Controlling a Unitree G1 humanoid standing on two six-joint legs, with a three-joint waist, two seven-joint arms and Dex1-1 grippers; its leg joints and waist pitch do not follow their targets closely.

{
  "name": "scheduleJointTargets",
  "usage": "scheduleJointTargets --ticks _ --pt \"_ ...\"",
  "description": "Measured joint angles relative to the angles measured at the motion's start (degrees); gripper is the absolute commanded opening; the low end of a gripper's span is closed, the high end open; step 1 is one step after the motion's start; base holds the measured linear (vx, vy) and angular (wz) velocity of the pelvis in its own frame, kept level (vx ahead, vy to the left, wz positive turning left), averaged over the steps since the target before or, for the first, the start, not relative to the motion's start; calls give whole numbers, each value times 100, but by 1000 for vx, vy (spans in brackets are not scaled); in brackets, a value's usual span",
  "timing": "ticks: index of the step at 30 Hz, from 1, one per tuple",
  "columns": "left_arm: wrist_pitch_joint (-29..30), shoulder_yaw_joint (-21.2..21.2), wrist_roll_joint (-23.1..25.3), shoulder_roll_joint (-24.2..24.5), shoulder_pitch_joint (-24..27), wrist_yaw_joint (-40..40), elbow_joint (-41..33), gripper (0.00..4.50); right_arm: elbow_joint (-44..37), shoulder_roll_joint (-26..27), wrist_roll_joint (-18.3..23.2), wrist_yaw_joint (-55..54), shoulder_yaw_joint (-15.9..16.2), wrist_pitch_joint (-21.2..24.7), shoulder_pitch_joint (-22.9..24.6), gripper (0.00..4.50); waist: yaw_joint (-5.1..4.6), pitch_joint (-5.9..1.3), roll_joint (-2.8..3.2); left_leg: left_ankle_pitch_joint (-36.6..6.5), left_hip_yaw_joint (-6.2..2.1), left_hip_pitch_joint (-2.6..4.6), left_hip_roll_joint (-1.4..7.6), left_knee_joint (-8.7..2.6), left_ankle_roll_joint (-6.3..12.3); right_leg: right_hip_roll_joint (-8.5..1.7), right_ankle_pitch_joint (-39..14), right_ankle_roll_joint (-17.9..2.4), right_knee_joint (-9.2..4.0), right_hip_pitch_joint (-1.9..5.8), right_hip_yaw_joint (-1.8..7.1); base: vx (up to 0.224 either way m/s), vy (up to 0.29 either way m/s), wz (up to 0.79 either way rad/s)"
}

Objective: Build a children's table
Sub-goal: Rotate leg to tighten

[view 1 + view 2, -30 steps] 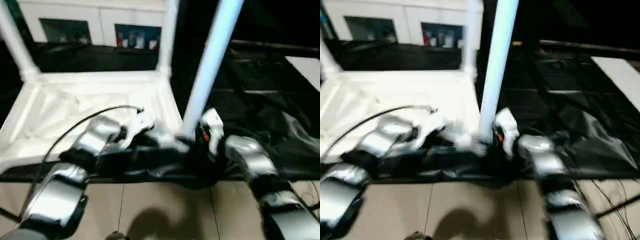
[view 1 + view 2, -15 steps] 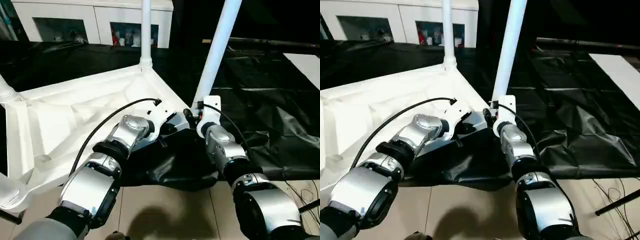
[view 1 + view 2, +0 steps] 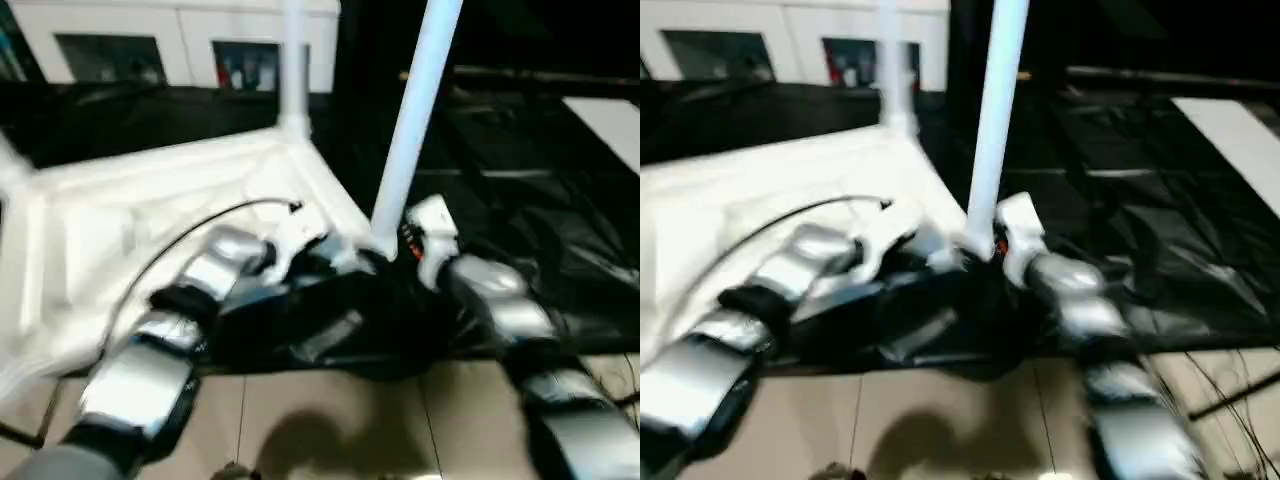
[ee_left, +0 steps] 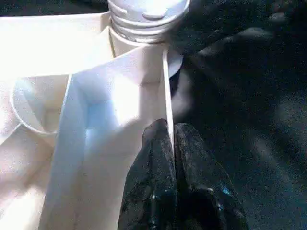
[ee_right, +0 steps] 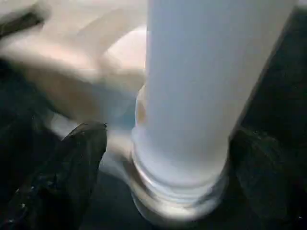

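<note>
The white tabletop (image 3: 150,210) lies upside down on the black-sheeted worktable (image 3: 560,200), filling the left half of the scene. A tube leg (image 3: 293,70) rises from its far corner. The left gripper (image 4: 170,143) is pinched closed on the tabletop's thin rim wall at the near right corner. Just right of it a second leg (image 3: 410,120) stands in that corner's socket. The right gripper (image 5: 165,163) sits around this leg's base, fingers (image 5: 76,163) spread wide on either side, apart from it.
</note>
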Motion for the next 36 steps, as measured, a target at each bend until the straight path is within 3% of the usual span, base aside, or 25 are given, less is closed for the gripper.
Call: scheduleJointTargets --ticks 5,13,14,24,32,36 --pt "-197 -98 -52 309 198 -740 -268 0 -410 -366 4 1186 338 86 215 414 71 6 -15 -12 2 1 0 18 -21 -4 2 -1 5 9 2 0 0 0" --pt "-114 -98 -55 424 373 -914 -652 0 -487 -253 104 1325 360 256 151 414 79 15 -53 -16 3 -1 0 16 -28 -6 3 2 6 6 2 0 0 0" --pt "-99 -98 -57 429 393 -922 -694 0 -487 -247 125 1340 359 280 143 399 81 15 -53 -14 3 -2 0 14 -23 -6 2 3 5 5 2 0 0 0" --pt "-21 -102 -73 502 494 -1047 -894 0 -441 -202 181 1394 304 431 113 306 89 16 -72 0 4 -5 0 16 -3 -6 1 4 11 -1 2 0 0 0" --pt "116 -95 -103 556 589 -1080 -1076 0 -406 -99 186 1341 253 483 113 271 80 6 -90 0 5 -3 0 16 -3 -6 1 4 16 -1 3 0 0 0" --pt "220 -23 -36 516 545 -717 -961 0 -16 333 266 587 -52 543 7 268 -6 -11 -146 -13 4 15 1 30 -36 -6 1 4 48 -1 14 0 0 0"
